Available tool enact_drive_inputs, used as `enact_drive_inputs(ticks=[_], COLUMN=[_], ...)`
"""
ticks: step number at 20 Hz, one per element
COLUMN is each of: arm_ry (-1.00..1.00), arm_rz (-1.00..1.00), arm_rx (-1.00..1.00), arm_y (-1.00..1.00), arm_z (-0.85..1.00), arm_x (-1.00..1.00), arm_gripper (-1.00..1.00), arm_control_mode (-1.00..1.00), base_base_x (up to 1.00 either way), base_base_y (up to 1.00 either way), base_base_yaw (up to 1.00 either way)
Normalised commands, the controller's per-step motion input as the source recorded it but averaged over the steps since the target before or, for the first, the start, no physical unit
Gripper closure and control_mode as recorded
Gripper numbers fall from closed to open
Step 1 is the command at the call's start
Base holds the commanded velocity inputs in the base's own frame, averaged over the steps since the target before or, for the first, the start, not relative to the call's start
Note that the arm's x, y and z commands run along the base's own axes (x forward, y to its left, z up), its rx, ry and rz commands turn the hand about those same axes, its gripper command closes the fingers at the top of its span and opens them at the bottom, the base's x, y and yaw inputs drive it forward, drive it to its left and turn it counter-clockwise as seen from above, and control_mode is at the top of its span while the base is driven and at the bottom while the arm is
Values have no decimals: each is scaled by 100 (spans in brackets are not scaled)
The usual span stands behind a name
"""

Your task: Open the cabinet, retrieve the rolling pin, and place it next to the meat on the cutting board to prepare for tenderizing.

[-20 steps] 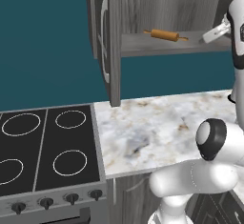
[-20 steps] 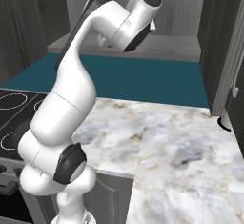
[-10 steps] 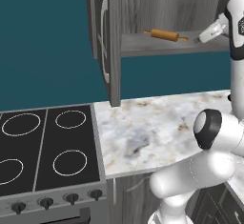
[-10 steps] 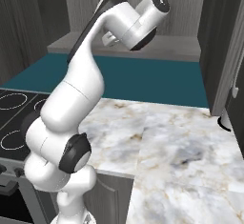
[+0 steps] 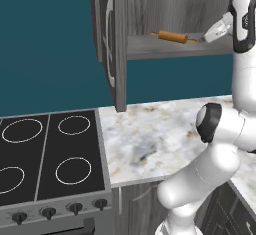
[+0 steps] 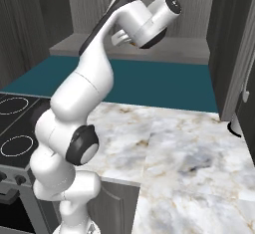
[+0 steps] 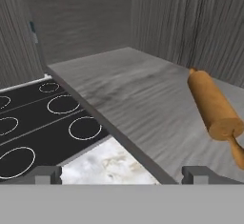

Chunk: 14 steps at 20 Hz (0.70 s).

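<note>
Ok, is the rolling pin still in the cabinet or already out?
In. The rolling pin lies flat on the cabinet shelf behind the swung-open door, and the gripper is open beside it, holding nothing.

Flat even rendered light, no glare, soft shadows, sharp thru-out, cabinet (image 5: 165, 9) interior dimmer

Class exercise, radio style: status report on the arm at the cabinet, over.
Gripper at the shelf edge, jaws open, holding nothing. Rolling pin lies on the shelf of the open cabinet, untouched, off to one side of the jaws in the hand view. Nothing between them. Over.
</note>
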Motion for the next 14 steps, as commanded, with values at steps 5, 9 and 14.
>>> enact_drive_inputs(ticks=[5, 9, 14], arm_ry=[4, 5, 5], arm_rz=[3, 0, 1], arm_rx=[0, 0, 0], arm_y=[0, 0, 0], arm_z=[0, 0, 0], arm_x=[35, 33, 33], arm_gripper=[-100, -100, -100], arm_control_mode=[-100, -100, -100], base_base_x=[0, 0, 0], base_base_y=[0, 0, 0], base_base_yaw=[0, 0, 0])
